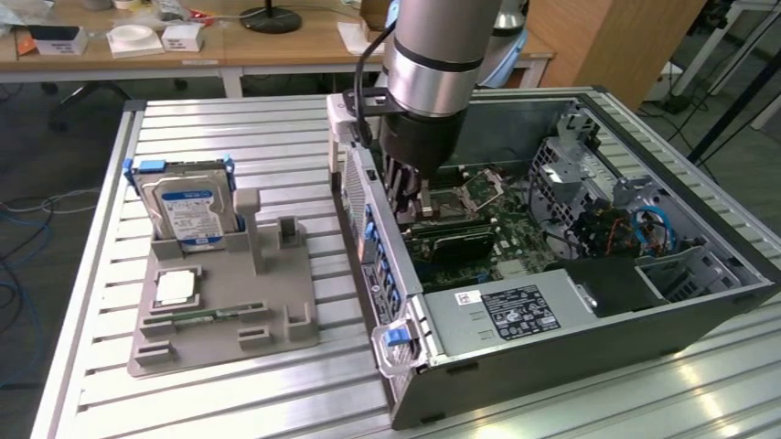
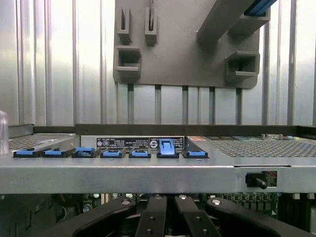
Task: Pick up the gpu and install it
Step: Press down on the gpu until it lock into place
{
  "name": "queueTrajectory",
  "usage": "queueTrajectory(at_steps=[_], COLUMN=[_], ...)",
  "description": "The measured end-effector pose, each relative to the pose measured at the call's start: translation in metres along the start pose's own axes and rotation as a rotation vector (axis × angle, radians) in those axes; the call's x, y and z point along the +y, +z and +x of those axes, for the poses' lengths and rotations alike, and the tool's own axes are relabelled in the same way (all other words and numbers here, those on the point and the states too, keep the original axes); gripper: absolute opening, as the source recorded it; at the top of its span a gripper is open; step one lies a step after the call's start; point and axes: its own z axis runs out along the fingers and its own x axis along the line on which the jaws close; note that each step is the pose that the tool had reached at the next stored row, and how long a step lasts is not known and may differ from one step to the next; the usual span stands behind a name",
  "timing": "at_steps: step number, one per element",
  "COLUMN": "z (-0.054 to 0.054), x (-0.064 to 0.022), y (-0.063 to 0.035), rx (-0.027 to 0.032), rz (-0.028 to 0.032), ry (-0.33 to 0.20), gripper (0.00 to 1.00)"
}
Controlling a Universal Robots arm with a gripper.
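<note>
Black tool (image 1: pixel 403 208) fully closed inside computer case (image 1: pixel 586 343), above motherboard (image 1: pixel 482 240).

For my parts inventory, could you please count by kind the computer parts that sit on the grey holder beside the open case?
Hard drive: 1
Green memory stick: 1
Small silver square chip: 1
Total: 3
</note>
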Motion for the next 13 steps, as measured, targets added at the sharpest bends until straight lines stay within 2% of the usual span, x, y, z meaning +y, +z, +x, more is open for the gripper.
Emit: queueTrajectory(at_steps=[1,2,5,7,11,13], z=[0.000,0.000,0.000,0.000,0.000,0.000], x=[0.0001,0.0006,0.0006,-0.0004,-0.0092,-0.0093], y=[-0.0008,-0.0040,-0.0144,-0.0154,-0.0159,-0.0159], rx=[-0.0005,-0.0005,-0.0002,-0.0002,-0.0008,-0.0008], rz=[0.0002,-0.0024,-0.0022,-0.0024,-0.0025,-0.0025], ry=[0.000,0.001,0.000,0.000,0.000,0.000], gripper=[0.11,0.11,0.11,0.11,0.11,0.11])
